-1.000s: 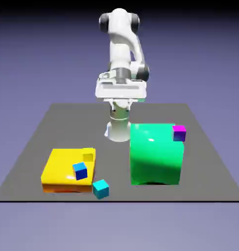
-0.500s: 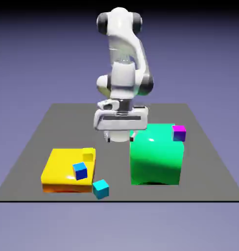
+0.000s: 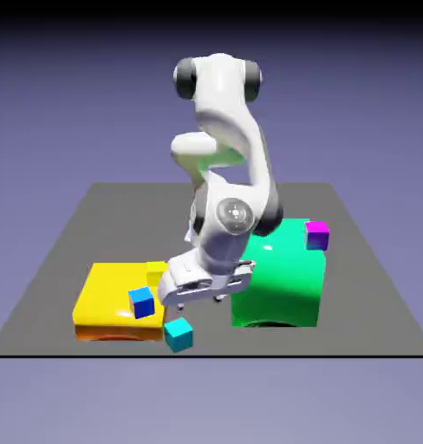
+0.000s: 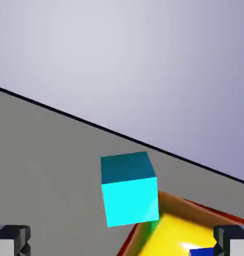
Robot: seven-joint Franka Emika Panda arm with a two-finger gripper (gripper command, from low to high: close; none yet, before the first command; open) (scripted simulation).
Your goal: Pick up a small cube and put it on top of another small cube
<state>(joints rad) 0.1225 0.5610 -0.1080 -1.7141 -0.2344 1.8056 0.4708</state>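
Gripper (image 3: 199, 303): white, two-fingered, tilted; fingers wide apart, nothing between them. Placed just behind the cyan cube, as I see it from the front.

Cyan cube (image 3: 178, 335): one, small, plain. Lies near the table's front edge, just beside the yellow block (image 3: 120, 299), at its front corner. Not gripped.

Purple cube (image 3: 316, 236): one, plain. Seen at the green block's (image 3: 277, 282) upper corner, on the exterior view's right; whether on it or behind it, I cannot tell.

Blue cube (image 3: 141, 303) and small yellow cube (image 3: 156, 273): extras, at the yellow block, not wanted here.

Step in hand: the approach to the cyan cube, by my reading; grasp and stacking both to be done. Next move: bring the fingertips forward and down, level the hand, turn it to suit the cube's faces, then close. Risk: a finger catching the yellow block or nudging the blue cube.

Hand view, particulars: the cyan cube large between the two tips' lines but beyond them, two faces showing, one bright, one dark; the yellow block's brownish side and a red edge behind it. The exterior view does not give that alignment. In return, the exterior view alone shows the purple cube, hence where the stack must go, and the arm's whole reach.
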